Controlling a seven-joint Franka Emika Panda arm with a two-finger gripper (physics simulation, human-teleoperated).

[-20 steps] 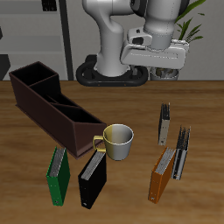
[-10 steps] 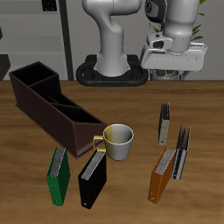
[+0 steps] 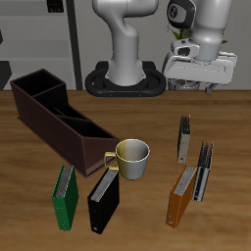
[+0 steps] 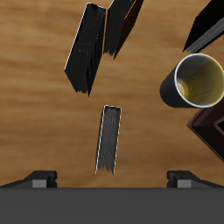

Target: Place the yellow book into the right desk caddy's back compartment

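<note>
Bench (image 3: pixel 29 196): wood top, carries everything below.

Right desk caddy (image 3: pixel 59 123): long dark brown open box lying at an angle across the bench, thin dividers inside, nothing in it.

Hand (image 3: pixel 200 71): hangs high over the back of the bench, well above the books, carrying nothing. Fingers spread wide; in the wrist view both tips sit far apart with the yellow book's page edges between their lines.

Orange book (image 3: pixel 181 196) and a dark grey book (image 3: pixel 205 171) stand together near the front edge. Black book (image 3: pixel 103 199) and green book (image 3: pixel 65 197) stand in front of the caddy.

Mug (image 3: pixel 130 159): pale, touching or just beside the caddy's near end.

Yellow book (image 3: pixel 183 138): upright, alone, farther back than the orange/grey pair; dark page edges up in the wrist view (image 4: pixel 108 139).

Risks, as judged:
- Thin upright book; an off-centre descent would tip it.
- Orange book close by; drifting forward risks the wrong pick.
- Carry path passes behind the mug; a low pass could knock it.
</note>
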